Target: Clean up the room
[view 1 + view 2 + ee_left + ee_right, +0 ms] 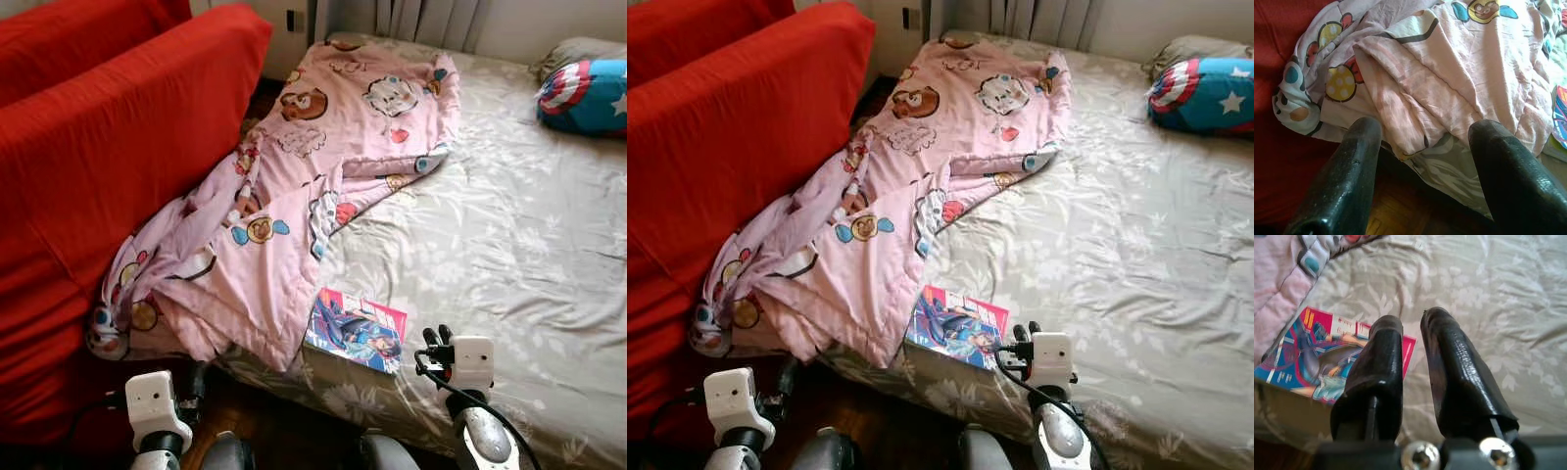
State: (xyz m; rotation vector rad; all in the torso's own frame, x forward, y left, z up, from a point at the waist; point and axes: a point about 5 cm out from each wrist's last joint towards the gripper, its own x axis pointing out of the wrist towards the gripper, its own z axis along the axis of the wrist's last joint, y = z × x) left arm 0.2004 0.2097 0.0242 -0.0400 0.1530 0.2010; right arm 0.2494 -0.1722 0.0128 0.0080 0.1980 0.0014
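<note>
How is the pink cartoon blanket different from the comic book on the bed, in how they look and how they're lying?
The pink blanket is soft cloth, crumpled and spread along the bed's left side, its lower end spilling off the edge against the red sofa. The comic book is flat and rigid, lying closed near the foot edge.

The blanket is far larger; the book is small, just left of the right gripper.

Both carry colourful cartoon prints and rest on the floral sheet.
</note>
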